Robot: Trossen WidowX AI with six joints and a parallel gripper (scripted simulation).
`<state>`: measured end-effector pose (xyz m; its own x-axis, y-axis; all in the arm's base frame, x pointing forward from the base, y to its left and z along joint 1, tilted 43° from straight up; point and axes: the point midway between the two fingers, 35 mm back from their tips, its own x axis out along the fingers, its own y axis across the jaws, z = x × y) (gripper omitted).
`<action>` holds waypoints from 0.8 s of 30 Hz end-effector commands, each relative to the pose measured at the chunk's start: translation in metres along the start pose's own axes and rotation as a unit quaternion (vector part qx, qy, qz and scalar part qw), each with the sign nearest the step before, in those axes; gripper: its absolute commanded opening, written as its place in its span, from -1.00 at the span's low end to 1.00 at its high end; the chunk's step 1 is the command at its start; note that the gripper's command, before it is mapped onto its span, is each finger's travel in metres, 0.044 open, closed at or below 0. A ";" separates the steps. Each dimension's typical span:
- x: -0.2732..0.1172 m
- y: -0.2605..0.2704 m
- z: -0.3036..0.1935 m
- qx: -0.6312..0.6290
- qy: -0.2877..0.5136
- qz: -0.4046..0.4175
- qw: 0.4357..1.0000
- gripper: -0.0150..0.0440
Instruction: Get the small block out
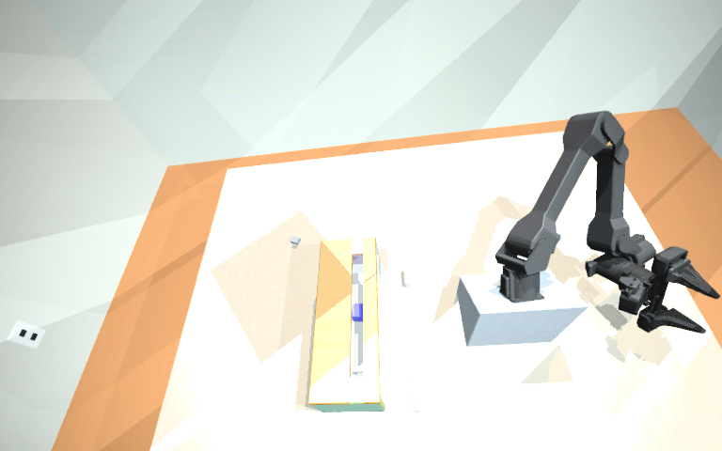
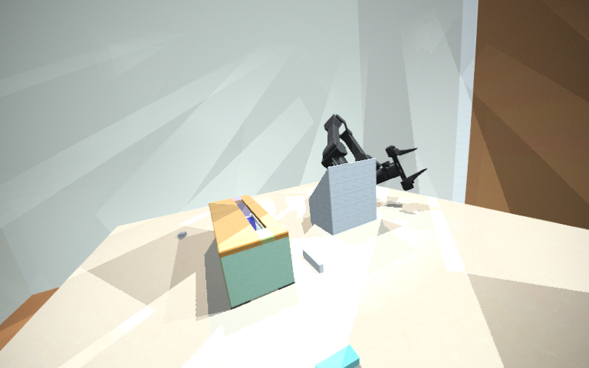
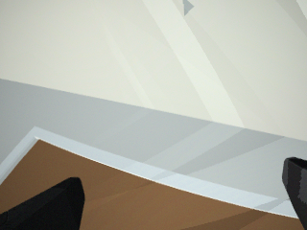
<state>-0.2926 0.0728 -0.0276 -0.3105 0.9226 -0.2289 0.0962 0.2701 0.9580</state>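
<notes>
The small blue block (image 1: 357, 312) (image 2: 252, 222) is inside the box (image 1: 332, 329) (image 2: 258, 273), seen through the long slot in its orange-yellow top, near the middle of the slot's length. The box stands upright on the table and has a green end wall. The shelf's two ends cannot be told apart here. My gripper (image 1: 711, 313) (image 2: 421, 159) is open and empty, raised on the far side of the arm's base from the box. In the wrist view its two dark fingertips stand wide apart, with neither block nor box in sight.
The arm stands on a pale grey pedestal (image 1: 524, 327) (image 2: 353, 199) to the right of the box. A small grey block (image 1: 295, 241) (image 2: 182, 234) lies left of the box. A pale bar (image 2: 313, 260) lies between box and pedestal. A cyan block (image 2: 340, 359) lies at the front.
</notes>
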 end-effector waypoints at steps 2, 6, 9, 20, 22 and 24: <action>-0.001 0.000 -0.001 -0.003 0.002 -0.001 1.000 0.86; -0.009 -0.001 -0.011 -0.029 0.019 -0.012 0.999 0.86; -0.019 -0.002 -0.022 -0.058 0.040 -0.024 0.997 0.86; -0.068 -0.005 -0.066 -0.183 0.138 -0.058 0.972 0.86; -0.079 -0.005 -0.073 -0.207 0.157 -0.061 0.964 0.86; -0.090 -0.005 -0.080 -0.230 0.177 -0.064 0.955 0.86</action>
<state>-0.3342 -0.0161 -0.0047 -0.5606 0.7565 -0.3369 -0.3122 0.1838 0.9321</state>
